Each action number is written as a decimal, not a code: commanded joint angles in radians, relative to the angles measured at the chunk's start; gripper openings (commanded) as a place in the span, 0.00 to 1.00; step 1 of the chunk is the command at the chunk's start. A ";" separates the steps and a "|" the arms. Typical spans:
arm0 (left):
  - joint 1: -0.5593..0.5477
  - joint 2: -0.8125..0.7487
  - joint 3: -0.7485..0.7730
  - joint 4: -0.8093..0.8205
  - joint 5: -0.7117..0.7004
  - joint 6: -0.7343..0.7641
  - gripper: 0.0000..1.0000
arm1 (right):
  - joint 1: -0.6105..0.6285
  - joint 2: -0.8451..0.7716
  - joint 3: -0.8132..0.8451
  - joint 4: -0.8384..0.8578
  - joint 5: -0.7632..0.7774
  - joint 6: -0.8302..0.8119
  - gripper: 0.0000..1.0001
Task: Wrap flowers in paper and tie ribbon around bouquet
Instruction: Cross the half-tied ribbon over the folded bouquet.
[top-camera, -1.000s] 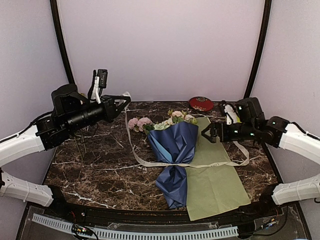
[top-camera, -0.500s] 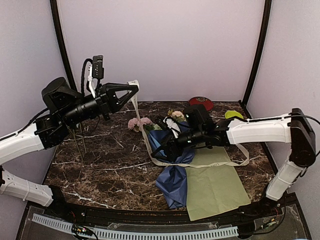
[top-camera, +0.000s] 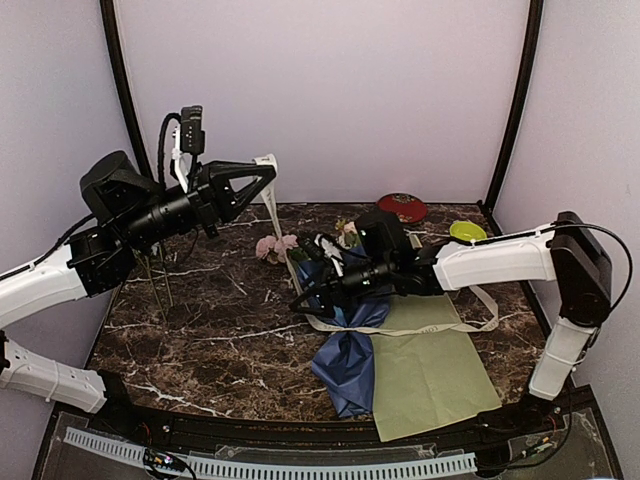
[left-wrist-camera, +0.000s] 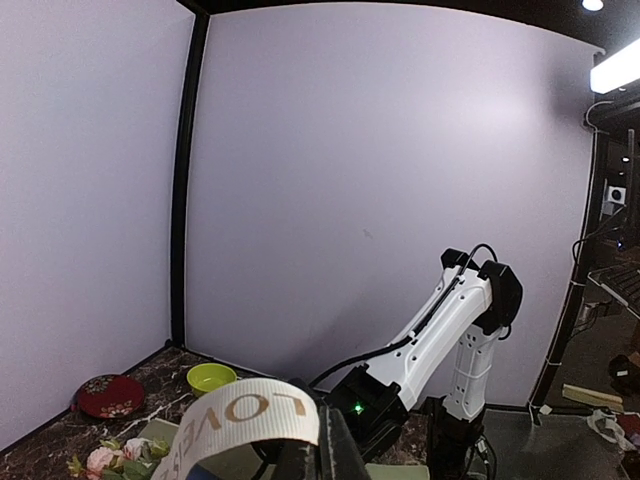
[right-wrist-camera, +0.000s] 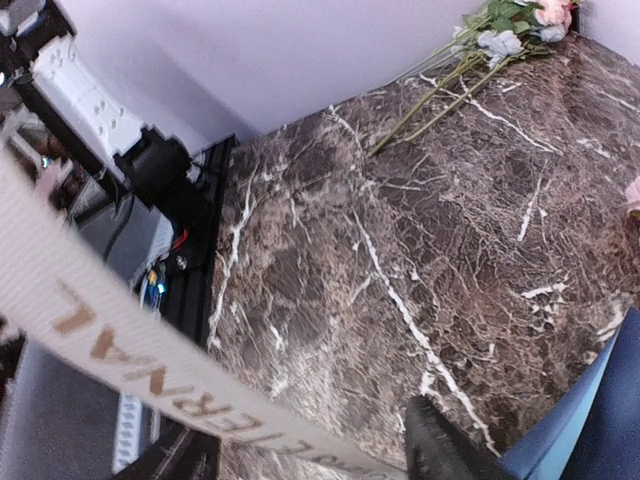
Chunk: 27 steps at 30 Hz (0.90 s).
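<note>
While the bouquet (top-camera: 345, 345) lies near the middle of the table (top-camera: 200, 340), its dark blue paper (top-camera: 350, 375) pinched to a waist with the narrow end toward the arms, the flowers (top-camera: 272, 245) spill out of the far end, pink and cream heads resting on the marble. The ribbon (left-wrist-camera: 250, 425) crosses the table at that waist, loops out on the right side, and on the left climbs steeply off the table to the left gripper (top-camera: 262, 172). That gripper is raised high above the far-left part of the table and is clamped on the ribbon's end, the lettered band folding over its fingertips in the left wrist view. The right gripper (top-camera: 303, 298) reaches across the bouquet to its left side, low over the marble; its fingers stand apart, the ribbon running across the gap between them in the right wrist view. A yellow-green sheet (top-camera: 430, 375) lies flat just right of the bouquet. A red dish (top-camera: 403, 207) and a green bowl (top-camera: 466, 231) sit at the far right, and loose stems (right-wrist-camera: 470, 60) lie at the table's left.
</note>
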<state>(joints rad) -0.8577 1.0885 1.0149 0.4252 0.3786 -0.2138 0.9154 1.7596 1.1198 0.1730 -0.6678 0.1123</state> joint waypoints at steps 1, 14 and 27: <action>-0.004 -0.022 0.021 0.020 -0.026 0.027 0.00 | 0.001 0.015 0.054 0.025 -0.046 0.003 0.51; -0.001 -0.031 -0.060 -0.389 -0.708 -0.029 0.00 | -0.007 -0.135 -0.097 0.017 0.054 0.060 0.00; -0.009 0.154 -0.416 -0.301 -0.595 -0.152 0.25 | -0.007 -0.248 -0.220 0.018 0.119 0.153 0.00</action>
<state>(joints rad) -0.8623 1.2354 0.6003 0.0750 -0.2317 -0.3489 0.9150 1.5215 0.9283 0.1787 -0.5415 0.2356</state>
